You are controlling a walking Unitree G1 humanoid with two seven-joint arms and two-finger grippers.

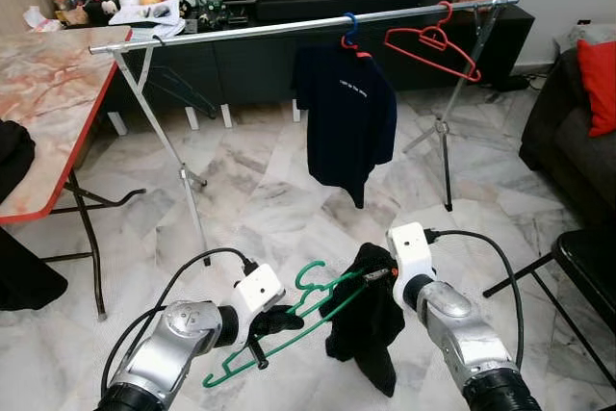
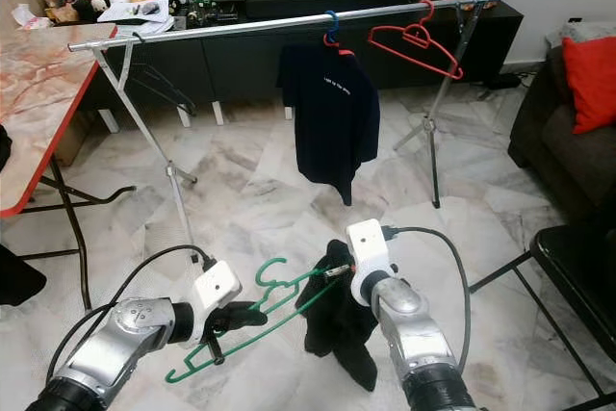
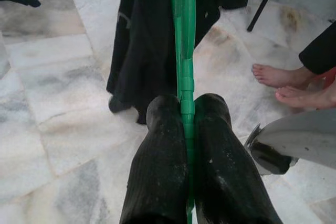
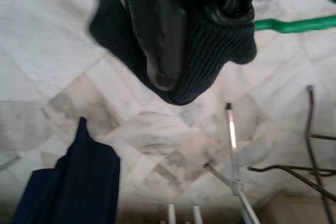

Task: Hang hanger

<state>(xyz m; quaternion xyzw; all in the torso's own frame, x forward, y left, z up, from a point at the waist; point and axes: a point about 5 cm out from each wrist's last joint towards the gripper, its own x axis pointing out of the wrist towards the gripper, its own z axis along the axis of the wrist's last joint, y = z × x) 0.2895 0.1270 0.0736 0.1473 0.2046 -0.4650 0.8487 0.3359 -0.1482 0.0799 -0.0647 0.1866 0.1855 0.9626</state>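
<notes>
Where rail (image 1: pixel 241 33) runs bare, room

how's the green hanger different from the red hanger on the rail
The green hanger is held low over the floor by the left gripper, shut on its bar; the red hanger hangs by its hook on the rail. The green one has a black garment on one end, pinched by the right gripper; the red one is bare. Both look like thin plastic hangers with a hook.

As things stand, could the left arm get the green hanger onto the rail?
Probably not yet. The left gripper holds the green hanger low near the floor, and the rail stands farther ahead and higher up; open floor lies between.
</notes>
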